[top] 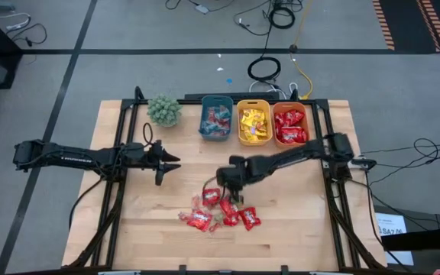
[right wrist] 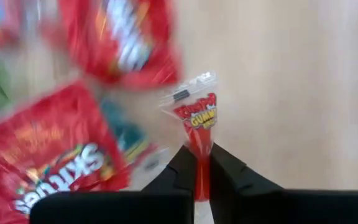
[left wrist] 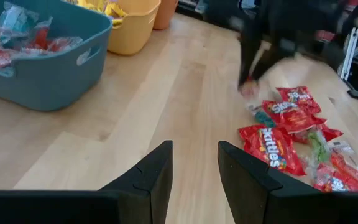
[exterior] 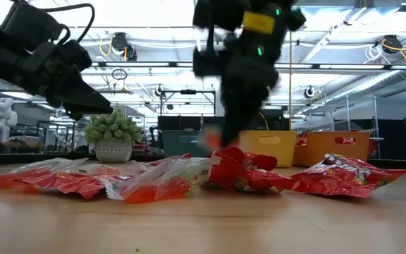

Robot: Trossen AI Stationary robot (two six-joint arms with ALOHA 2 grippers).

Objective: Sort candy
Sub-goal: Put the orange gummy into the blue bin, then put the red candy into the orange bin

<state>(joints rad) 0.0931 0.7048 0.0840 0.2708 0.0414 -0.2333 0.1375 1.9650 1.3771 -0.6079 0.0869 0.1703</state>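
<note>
Right tool (right wrist: pixel 197 163) pinched shut on a small clear-and-red gummy packet (right wrist: pixel 197 118), just above the candy pile (top: pixel 216 212) at the tabletop (top: pixel 166 229) front centre. Left tool (left wrist: pixel 194 168) hovers well to the left of the pile, fingers parted, nothing between them. Teal bin (top: pixel 215 118), yellow bin (top: pixel 253 122) and orange bin (top: pixel 289 124) at the far edge each hold sweets
</note>
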